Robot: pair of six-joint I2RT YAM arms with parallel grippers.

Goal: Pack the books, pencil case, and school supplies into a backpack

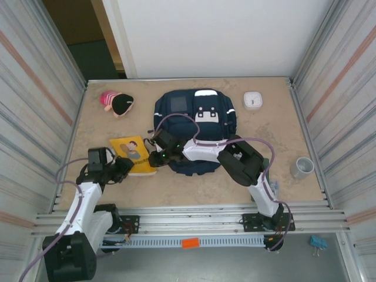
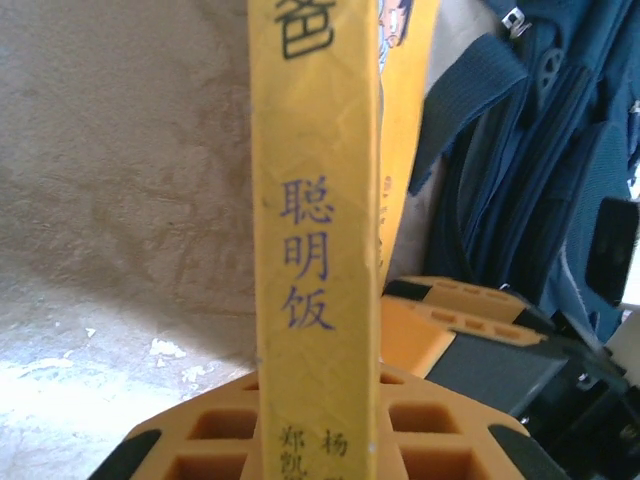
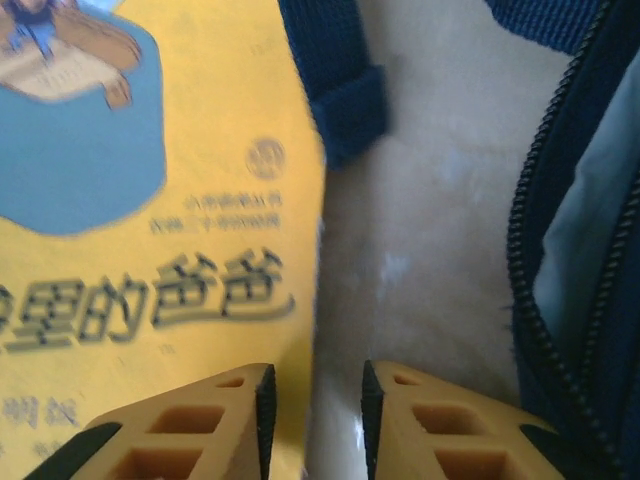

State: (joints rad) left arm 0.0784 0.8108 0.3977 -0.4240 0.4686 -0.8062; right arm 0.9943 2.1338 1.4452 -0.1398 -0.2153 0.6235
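The yellow-orange book (image 1: 134, 154) is held tilted up off the table, left of the navy backpack (image 1: 197, 126). My left gripper (image 1: 123, 167) is shut on the book's near left edge; in the left wrist view its yellow spine (image 2: 318, 250) stands between the fingers (image 2: 318, 425). My right gripper (image 1: 156, 158) hovers open at the book's right edge, one finger (image 3: 215, 420) over the cover (image 3: 150, 250), the other over bare table beside the backpack's zipper (image 3: 560, 250). A dark grey panel is part of the backpack. The green book is out of view.
A pink and black stuffed doll (image 1: 117, 104) lies at the back left. A white square device (image 1: 253, 100) sits at the back right, a grey cup (image 1: 302, 168) near the right wall. Metal walls close in both sides.
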